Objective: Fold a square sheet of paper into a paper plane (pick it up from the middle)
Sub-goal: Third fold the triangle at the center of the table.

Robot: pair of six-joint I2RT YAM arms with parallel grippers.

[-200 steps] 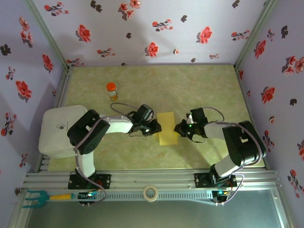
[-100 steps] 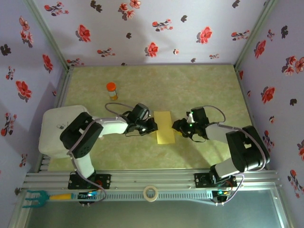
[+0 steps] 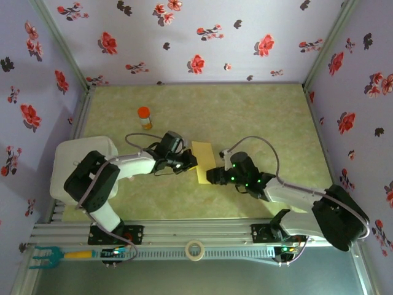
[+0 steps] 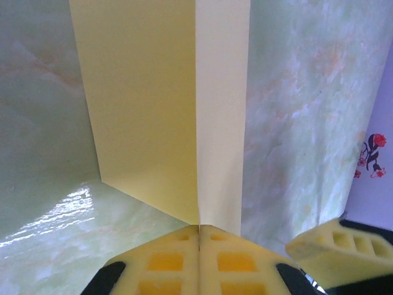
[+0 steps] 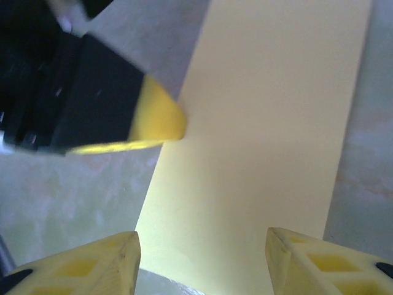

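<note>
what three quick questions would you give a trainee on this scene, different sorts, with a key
1. True or false: the left gripper is shut on the yellow paper.
2. Pick one. The right gripper is: A) open, with the paper ahead of its fingers; B) shut on the paper; C) shut on nothing.
3. Short answer: what colour cap does the small bottle have?

Key: 1 true; 2 A; 3 orange.
</note>
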